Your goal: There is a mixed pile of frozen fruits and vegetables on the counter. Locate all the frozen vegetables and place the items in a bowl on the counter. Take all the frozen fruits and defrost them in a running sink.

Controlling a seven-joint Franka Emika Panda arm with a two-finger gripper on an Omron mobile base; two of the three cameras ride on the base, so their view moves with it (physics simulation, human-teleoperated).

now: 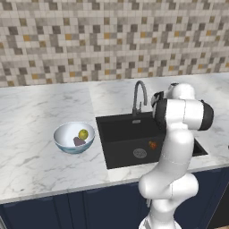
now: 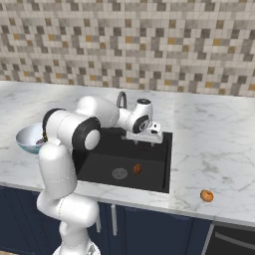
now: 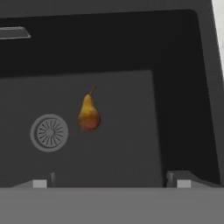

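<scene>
White marble counter [image 1: 31, 116], bowl [image 1: 74, 137], orange-brown piece [image 2: 206, 195] lying on it

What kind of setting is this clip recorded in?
A rendered kitchen, by the look of it: a black sink with a curved faucet set in a white marble counter, a mosaic tile backsplash behind, navy cabinets below.

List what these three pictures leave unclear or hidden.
- Running water: none visible at the curved grey metal faucet; in the right base view the white arm covers most of it.
- Pale blue-white bowl: in the right base view, the arm hides its contents.
- Small orange-brown lump on the marble counter: too small to identify.
- Open gripper: in the left base view, the arm hides its fingers.
</scene>
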